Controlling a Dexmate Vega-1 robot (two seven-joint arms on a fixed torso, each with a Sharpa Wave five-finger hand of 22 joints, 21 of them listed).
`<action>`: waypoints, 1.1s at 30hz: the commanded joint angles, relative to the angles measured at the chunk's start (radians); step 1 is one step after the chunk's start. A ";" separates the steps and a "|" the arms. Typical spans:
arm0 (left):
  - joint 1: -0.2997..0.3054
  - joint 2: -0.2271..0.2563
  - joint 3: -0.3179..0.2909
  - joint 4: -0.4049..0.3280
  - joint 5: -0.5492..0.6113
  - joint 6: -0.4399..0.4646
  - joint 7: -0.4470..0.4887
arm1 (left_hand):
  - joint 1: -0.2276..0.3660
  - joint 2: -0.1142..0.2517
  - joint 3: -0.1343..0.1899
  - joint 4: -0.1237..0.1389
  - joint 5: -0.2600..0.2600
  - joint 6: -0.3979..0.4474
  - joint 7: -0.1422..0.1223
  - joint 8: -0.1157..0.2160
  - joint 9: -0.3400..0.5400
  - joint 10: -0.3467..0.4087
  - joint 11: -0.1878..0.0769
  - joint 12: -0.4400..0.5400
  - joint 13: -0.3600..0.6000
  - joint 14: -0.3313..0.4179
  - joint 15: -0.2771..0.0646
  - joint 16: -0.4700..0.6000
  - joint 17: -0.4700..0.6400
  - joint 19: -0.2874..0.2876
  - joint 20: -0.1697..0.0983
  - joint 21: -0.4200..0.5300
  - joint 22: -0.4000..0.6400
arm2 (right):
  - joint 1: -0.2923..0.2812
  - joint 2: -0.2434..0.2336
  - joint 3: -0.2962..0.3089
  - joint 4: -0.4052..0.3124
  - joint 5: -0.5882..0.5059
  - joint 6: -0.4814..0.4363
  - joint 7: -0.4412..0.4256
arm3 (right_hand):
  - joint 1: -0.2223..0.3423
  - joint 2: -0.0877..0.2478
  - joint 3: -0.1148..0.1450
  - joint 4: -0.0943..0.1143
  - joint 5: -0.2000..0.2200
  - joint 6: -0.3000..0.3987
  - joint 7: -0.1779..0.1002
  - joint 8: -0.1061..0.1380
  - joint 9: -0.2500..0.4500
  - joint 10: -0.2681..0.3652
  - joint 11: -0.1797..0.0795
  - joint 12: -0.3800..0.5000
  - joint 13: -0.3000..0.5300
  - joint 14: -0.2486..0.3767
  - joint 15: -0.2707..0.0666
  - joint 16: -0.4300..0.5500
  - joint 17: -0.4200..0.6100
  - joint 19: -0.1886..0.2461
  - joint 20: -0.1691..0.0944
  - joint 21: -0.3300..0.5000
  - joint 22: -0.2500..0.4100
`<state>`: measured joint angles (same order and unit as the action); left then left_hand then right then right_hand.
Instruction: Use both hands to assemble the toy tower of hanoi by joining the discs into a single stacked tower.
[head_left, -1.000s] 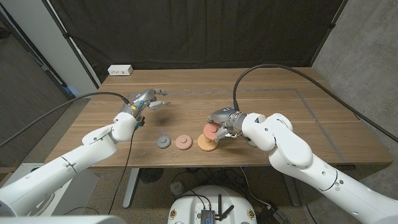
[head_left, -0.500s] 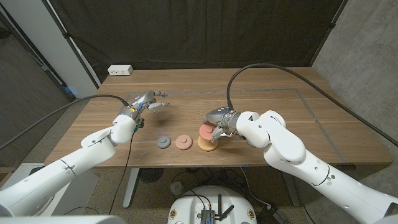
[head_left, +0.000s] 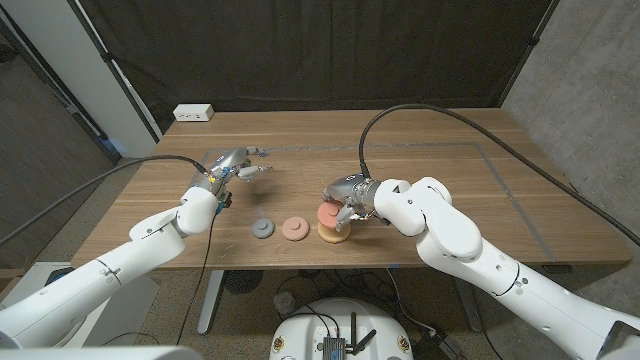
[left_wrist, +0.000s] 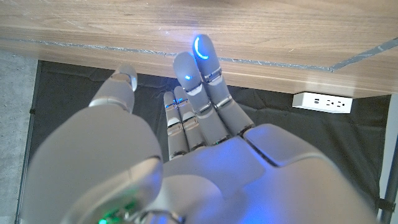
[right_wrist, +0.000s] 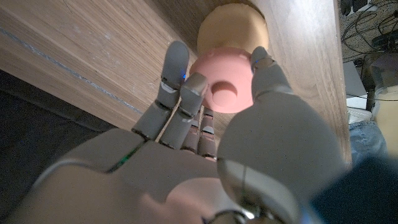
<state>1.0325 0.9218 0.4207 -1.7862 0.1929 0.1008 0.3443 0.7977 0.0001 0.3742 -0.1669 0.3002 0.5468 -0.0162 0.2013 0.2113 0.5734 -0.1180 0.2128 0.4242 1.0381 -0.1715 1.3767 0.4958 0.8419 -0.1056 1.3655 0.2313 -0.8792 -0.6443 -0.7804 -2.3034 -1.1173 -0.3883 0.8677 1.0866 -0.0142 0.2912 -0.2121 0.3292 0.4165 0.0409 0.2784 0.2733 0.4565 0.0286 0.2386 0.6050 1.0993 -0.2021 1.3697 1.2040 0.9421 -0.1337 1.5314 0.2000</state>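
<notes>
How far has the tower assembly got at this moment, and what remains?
Nothing looks firmly stacked yet. In hand: the right hand grips the pink disc directly over the yellow-orange disc; whether it is seated cannot be told. Left: the salmon disc and the grey disc lie separately on the table, and the left hand holds nothing.

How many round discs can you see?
4. A grey disc and a salmon disc lie side by side near the table's front edge. The right hand holds a pink disc over the tan disc.
</notes>
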 joint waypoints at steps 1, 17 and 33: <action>0.006 -0.004 -0.005 0.008 -0.002 -0.016 0.006 | 0.001 0.000 0.003 0.002 0.001 0.005 0.001 0.001 0.003 0.009 0.001 0.004 0.004 0.009 -0.048 0.009 0.001 0.004 -0.102 0.009 -0.001 | 0.021 0.014 -0.025 0.031 0.004 -0.017 0.007 | 0.082 0.075 0.060 0.051 0.005 0.091 -0.081 -0.001 0.002 0.169 -0.159 0.004 0.031 0.011 -0.018 -0.002 0.003 0.010 -0.086 0.004 0.000; 0.025 0.001 -0.026 -0.005 -0.005 -0.016 0.020 | 0.002 -0.001 0.006 0.002 0.000 0.007 0.002 0.001 0.003 0.009 0.001 0.003 0.003 0.010 -0.048 0.011 0.000 0.005 -0.102 0.019 -0.005 | 0.042 0.017 -0.056 0.063 -0.026 -0.015 0.018 | 0.078 0.077 0.063 0.054 0.007 0.093 -0.084 -0.005 0.005 0.174 -0.162 0.000 0.035 0.016 -0.018 -0.008 0.005 0.009 -0.085 0.003 0.000; 0.012 -0.011 -0.018 0.004 0.000 -0.021 0.015 | 0.001 -0.002 0.009 0.002 0.000 0.009 0.000 0.002 0.003 0.012 0.004 0.004 0.006 0.011 -0.048 0.014 0.001 0.003 -0.102 0.028 -0.009 | 0.054 0.025 -0.065 0.089 -0.040 -0.011 0.032 | 0.075 0.079 0.065 0.055 0.008 0.095 -0.085 -0.008 0.007 0.174 -0.162 -0.004 0.038 0.023 -0.018 -0.005 0.012 0.008 -0.085 0.003 0.000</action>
<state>1.0522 0.9192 0.4001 -1.7877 0.1897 0.0818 0.3617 0.7978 0.0001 0.3768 -0.1642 0.3002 0.5467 -0.0163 0.2013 0.2113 0.5787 -0.1126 0.2128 0.4242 1.0380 -0.1715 1.3843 0.4940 0.8418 -0.1055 1.3871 0.2228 -0.8335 -0.6259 -0.8383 -2.2335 -1.1516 -0.4027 0.8907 1.0866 -0.0142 0.2942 -0.2151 0.3331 0.4165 0.0408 0.2686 0.2780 0.4682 0.0195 0.2365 0.6050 1.1156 -0.2073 1.3608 1.2109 0.9420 -0.1337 1.5314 0.2000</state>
